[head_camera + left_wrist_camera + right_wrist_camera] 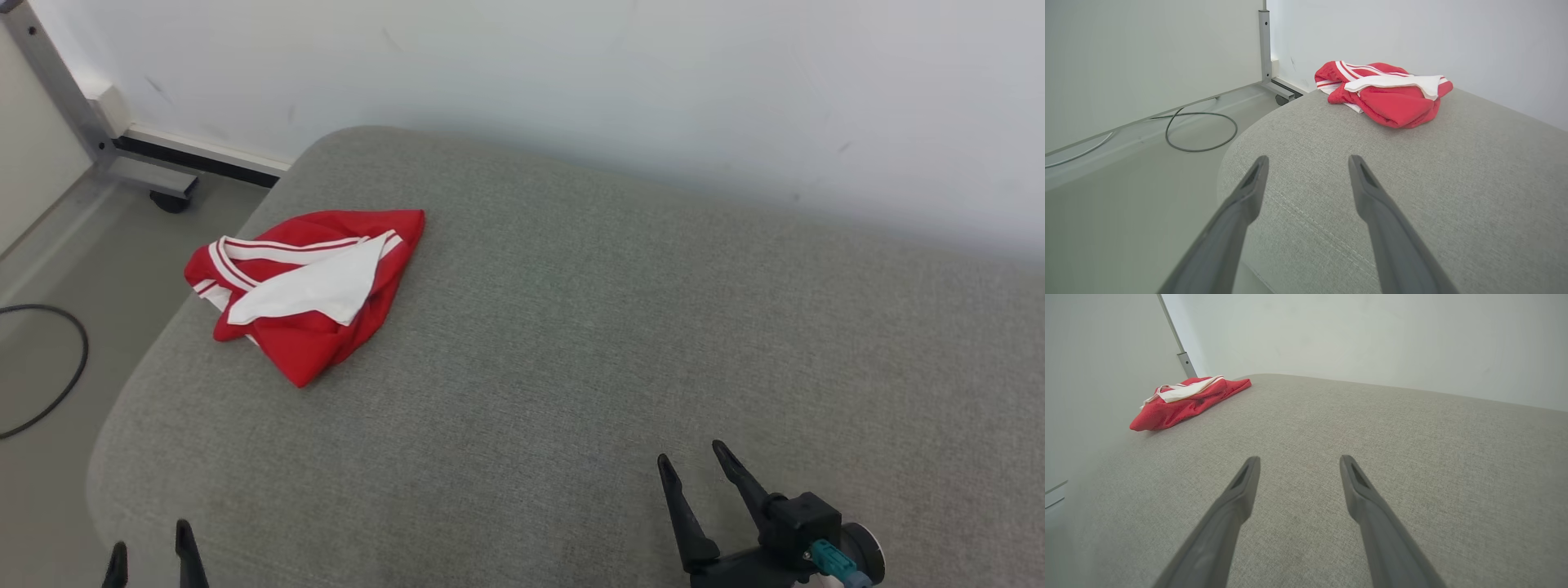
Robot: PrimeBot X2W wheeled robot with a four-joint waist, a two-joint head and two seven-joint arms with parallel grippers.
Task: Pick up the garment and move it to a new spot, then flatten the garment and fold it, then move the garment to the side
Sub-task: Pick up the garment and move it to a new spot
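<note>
While the red garment with white stripes lies crumpled on the grey upholstered surface, near its far left corner, both grippers are well apart from it; the left gripper is at the near left edge of the surface, its two dark fingers spread wide with nothing between them; the right gripper hovers over the near right part, likewise spread wide and empty; a white panel of the garment lies across its top, with red cloth bunched beneath; beyond the left edge of the surface a black cable loops on the floor, and a grey metal frame leg stands by the white wall.
</note>
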